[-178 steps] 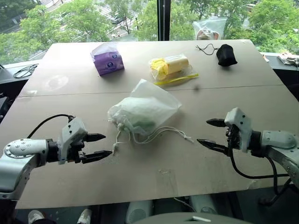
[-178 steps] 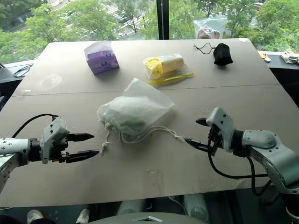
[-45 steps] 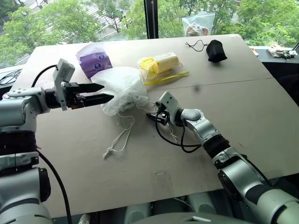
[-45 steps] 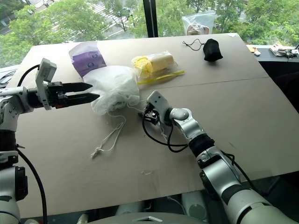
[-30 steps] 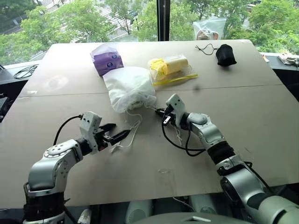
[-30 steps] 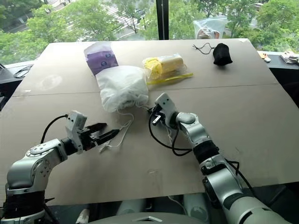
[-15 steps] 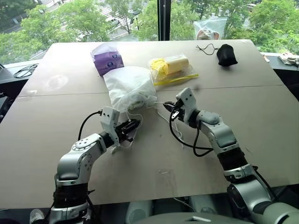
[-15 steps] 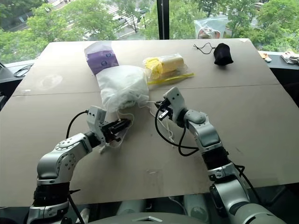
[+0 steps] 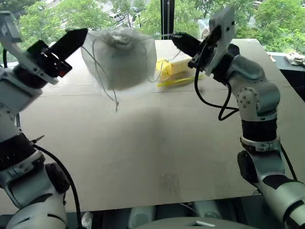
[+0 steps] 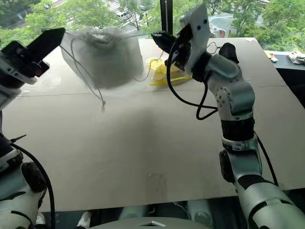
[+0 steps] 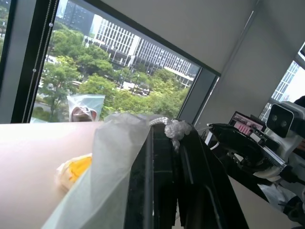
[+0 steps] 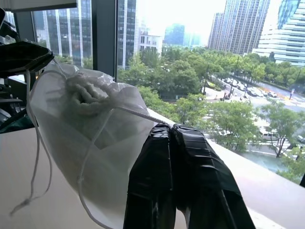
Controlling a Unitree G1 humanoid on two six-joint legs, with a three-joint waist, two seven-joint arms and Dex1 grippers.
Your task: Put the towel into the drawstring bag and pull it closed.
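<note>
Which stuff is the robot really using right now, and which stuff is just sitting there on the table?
Using:
- drawstring bag, lifted off the table, mouth bunched shut
- its cords, pulled by the left claw and right claw

Just lying about:
- yellow item in clear plastic
- small black pouch
- clear bag by the window

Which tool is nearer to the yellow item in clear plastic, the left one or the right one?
Right. The right tool is raised just above the yellow item; the left tool is raised far to its left, beyond the hanging drawstring bag.
</note>
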